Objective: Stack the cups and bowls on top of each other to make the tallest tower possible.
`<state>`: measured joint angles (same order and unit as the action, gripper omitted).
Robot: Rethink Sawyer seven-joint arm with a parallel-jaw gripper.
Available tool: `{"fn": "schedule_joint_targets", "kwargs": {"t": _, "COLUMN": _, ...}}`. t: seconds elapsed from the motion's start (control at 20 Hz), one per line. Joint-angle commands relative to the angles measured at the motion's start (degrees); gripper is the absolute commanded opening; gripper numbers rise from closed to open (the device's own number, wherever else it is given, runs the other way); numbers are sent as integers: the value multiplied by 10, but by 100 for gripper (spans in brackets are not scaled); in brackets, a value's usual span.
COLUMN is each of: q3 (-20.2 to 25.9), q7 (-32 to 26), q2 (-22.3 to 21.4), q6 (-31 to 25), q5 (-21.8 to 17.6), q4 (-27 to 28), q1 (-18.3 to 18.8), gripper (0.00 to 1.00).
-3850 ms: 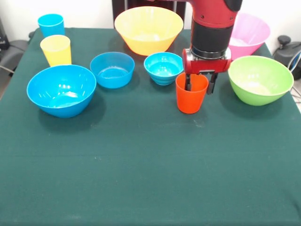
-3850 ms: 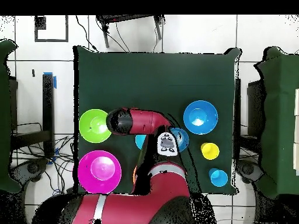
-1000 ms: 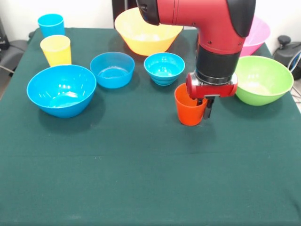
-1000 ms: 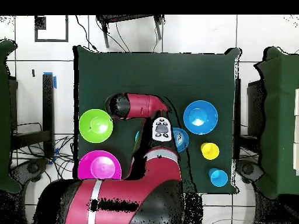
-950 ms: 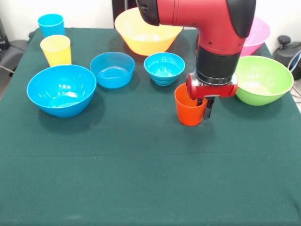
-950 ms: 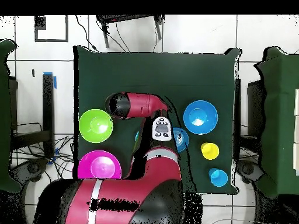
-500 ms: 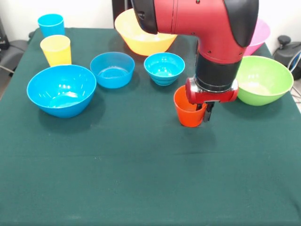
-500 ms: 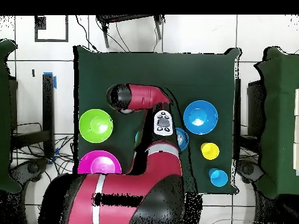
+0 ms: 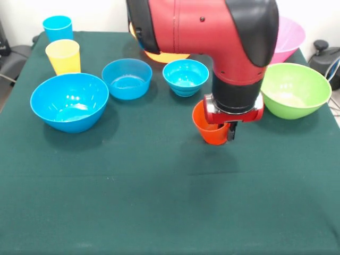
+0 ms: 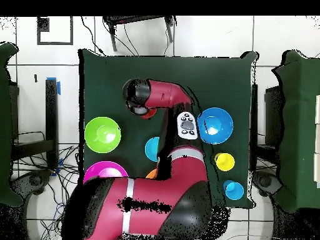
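My gripper [image 9: 223, 130] is shut on the rim of the orange-red cup [image 9: 209, 129], one finger inside and one outside; the cup hangs slightly tilted, just over the cloth. From overhead the cup [image 10: 149, 114] peeks out under the wrist. The yellow cup [image 9: 64, 56] and sky blue cup [image 9: 57, 27] stand at the far left. Of the bowls, a big blue one [image 9: 69, 101], a medium blue one [image 9: 126, 78] and a small ridged blue one [image 9: 185, 76] sit in a row. The green bowl [image 9: 294, 89] and pink bowl [image 9: 290, 36] are on the right. The yellow-orange bowl [image 9: 166, 56] is mostly hidden behind the arm.
The dark green cloth [image 9: 159, 202] covers the whole table. The arm's thick red body [image 9: 202, 26] blocks the middle back of the front view and, from overhead, the arm [image 10: 156, 200] hides the table's lower middle.
The arm has swung out over the table and carried the orange-red cup a little toward the table's middle, away from the green bowl. All other bowls and cups stayed put.
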<state>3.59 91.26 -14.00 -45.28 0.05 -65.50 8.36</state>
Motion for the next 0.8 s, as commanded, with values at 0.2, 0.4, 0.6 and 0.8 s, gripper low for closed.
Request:
{"fn": "schedule_joint_targets", "kwargs": {"t": 0.2, "q3": 96, "q7": -75, "q2": 138, "q6": 113, "q5": -48, "q4": 138, "q1": 53, "gripper": 0}}
{"fn": "schedule_joint_targets", "kwargs": {"t": 0.4, "q3": 81, "q7": -59, "q2": 117, "q6": 52, "q5": -60, "q4": 160, "q1": 41, "gripper": 0}}
{"fn": "schedule_joint_targets", "kwargs": {"t": 0.6, "q3": 55, "q7": -19, "q2": 54, "q6": -37, "q5": -51, "q4": 143, "q1": 21, "gripper": 0}}
{"fn": "schedule_joint_targets", "kwargs": {"t": 0.8, "q3": 46, "q7": 0, "q2": 14, "q6": -73, "q5": -43, "q4": 127, "q1": 4, "gripper": 0}}
